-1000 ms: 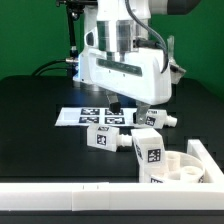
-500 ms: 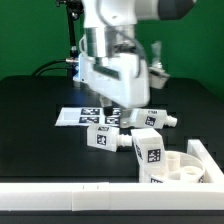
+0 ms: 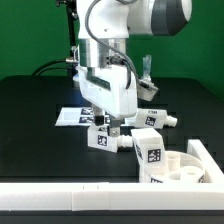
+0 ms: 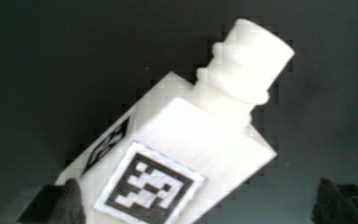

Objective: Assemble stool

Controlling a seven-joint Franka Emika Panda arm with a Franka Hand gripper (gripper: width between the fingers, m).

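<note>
Treat the leg as light, stiff, smooth plastic that may skid. Pinch its flat, blocky sides, not the narrow peg. Your end effector is empty, its fingers spread apart. The leg lies on the black surface right beneath, between them. In the exterior view, the seat sits at four o'clock.
</note>
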